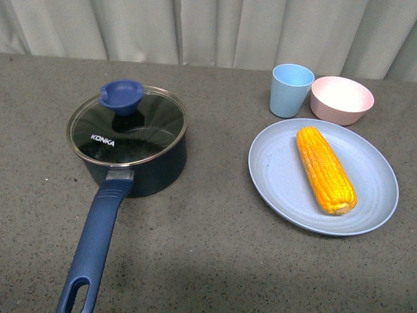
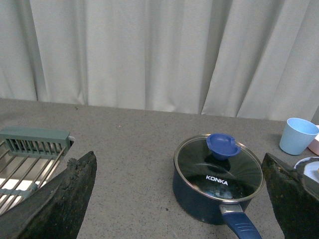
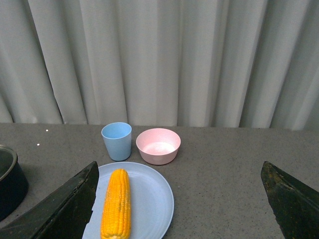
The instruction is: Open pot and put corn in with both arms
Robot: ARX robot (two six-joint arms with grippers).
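My left gripper (image 2: 178,155) is spread wide and holds nothing; its two dark fingers (image 2: 55,204) frame the edges of the left wrist view. Between them, further out on the grey table (image 1: 208,261), sits the pot (image 1: 133,163). Its glass lid (image 1: 127,127) is on, marked KONKA, with a blue knob (image 1: 121,96) on top. In the front view the pot's long blue handle (image 1: 98,241) runs back toward me, its slot hole near the tip.

My right gripper (image 3: 179,163) is just as wide open and also empty, well apart from everything. Beyond it lies the corn (image 1: 326,169), resting on the pale blue plate (image 1: 273,189) to the right of the pot and clear of it. Behind the plate stand a light blue cup (image 1: 291,90) and a pink bowl (image 1: 342,100), just beside each other. The left wrist view shows a dish rack (image 2: 30,149) off to one side. A pale curtain (image 1: 208,26) hangs behind the table.
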